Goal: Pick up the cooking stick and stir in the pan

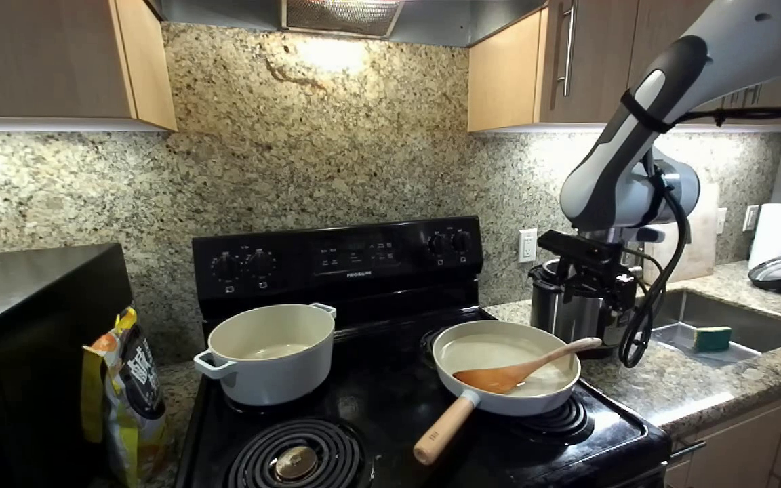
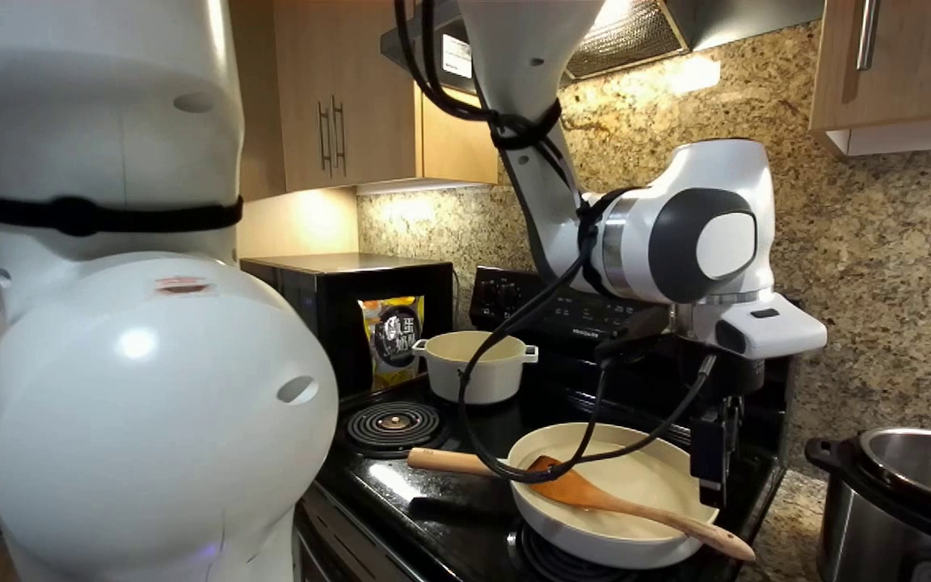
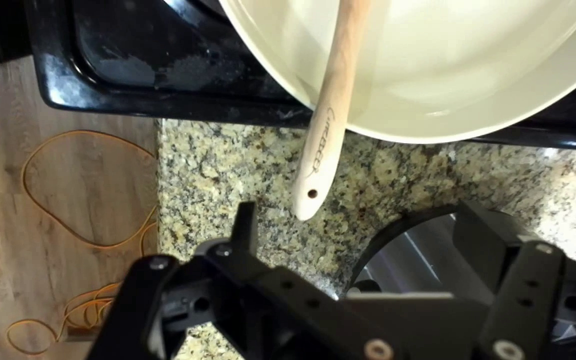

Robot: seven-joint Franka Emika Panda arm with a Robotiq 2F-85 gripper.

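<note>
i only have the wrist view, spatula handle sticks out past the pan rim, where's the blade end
Observer: In both exterior views, the wooden spatula's blade lies inside the frying pan, near where the pan's pale wooden handle joins.
Operator: ok and which way does that pan handle go
Observer: Out over the black stovetop, roughly opposite the spatula's handle end.
Operator: any other cookware on the stovetop
Observer: Yes, a white two-handled pot stands there too.

White two-handled pot (image 1: 278,377) on black stove (image 1: 390,434), yellow bag (image 1: 136,400) nearby
</note>
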